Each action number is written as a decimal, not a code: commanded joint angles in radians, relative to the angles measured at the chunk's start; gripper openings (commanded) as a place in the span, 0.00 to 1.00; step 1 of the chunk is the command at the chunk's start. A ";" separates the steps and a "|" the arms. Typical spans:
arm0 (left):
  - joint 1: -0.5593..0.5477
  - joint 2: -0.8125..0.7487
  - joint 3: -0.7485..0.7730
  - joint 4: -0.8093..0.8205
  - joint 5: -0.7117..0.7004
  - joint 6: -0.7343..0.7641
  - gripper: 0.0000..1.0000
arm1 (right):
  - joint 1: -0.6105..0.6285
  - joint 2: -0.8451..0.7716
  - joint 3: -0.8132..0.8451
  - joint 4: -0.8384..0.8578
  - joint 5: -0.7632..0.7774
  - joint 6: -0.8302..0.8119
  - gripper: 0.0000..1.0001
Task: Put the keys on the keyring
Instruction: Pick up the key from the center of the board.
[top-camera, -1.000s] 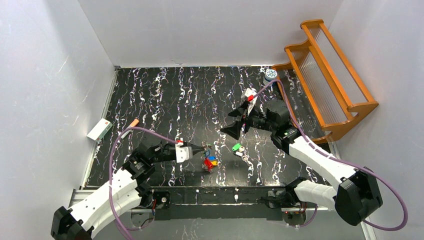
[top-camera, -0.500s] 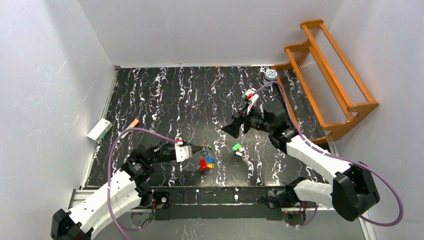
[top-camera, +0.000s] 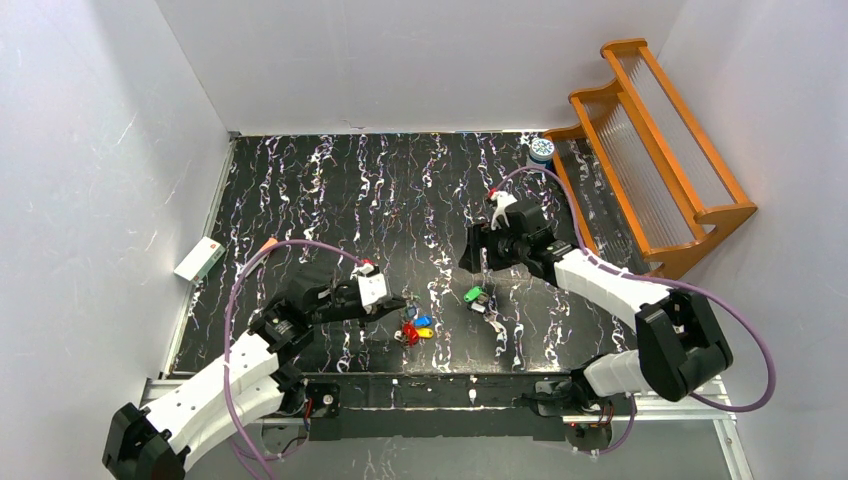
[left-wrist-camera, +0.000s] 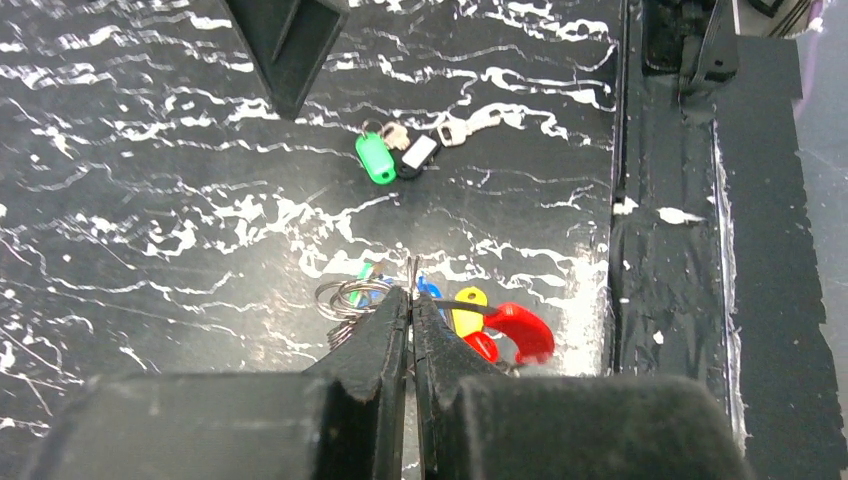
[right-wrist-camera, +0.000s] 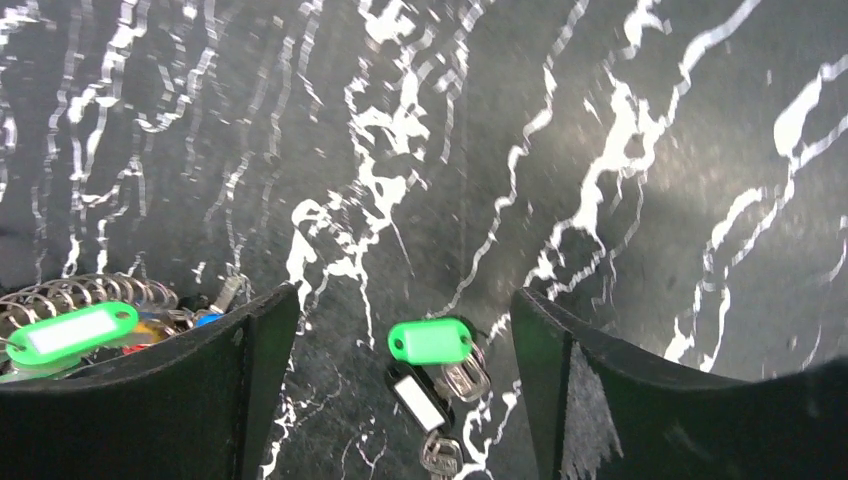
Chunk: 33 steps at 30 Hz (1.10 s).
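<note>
My left hand (left-wrist-camera: 410, 296) is raised over the black, white-veined worktop (top-camera: 330, 190). Its two fingers are pressed together on a thin bit of wire from the keyring (left-wrist-camera: 345, 296). The keyring is a coil of silvery loops held up above the worktop right at my fingertips, near the front edge. The strung keys (left-wrist-camera: 500, 330) fan out beside it: a red tag, a yellow tag, a blue one mostly hidden behind my finger, and a sliver of green.

My right hand (right-wrist-camera: 402, 300) hangs over the worktop a little farther back and to the right. Its fingers are spread wide and hold nothing. Between them, a loose green-tagged key (right-wrist-camera: 430, 342) lies flat on the worktop. It touches a black-tagged key (right-wrist-camera: 417, 395) with a white label, and a small silvery clasp (left-wrist-camera: 468, 124) lies alongside. This loose cluster sits near the keyring bunch but apart from it, towards my right.

At the far right stands an orange wooden rack (top-camera: 660, 150), with a small round jar (top-camera: 541, 150) at its far end. A white box (top-camera: 199, 258) rests at the left edge.
</note>
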 joint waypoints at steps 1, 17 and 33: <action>-0.005 0.027 0.029 -0.051 0.002 0.014 0.00 | -0.007 0.026 0.055 -0.173 0.065 0.052 0.83; -0.005 0.046 0.033 -0.069 -0.001 0.057 0.00 | 0.099 0.058 0.098 -0.453 0.197 0.098 0.56; -0.005 0.039 0.033 -0.072 0.002 0.065 0.00 | 0.330 0.104 0.156 -0.597 0.474 0.162 0.39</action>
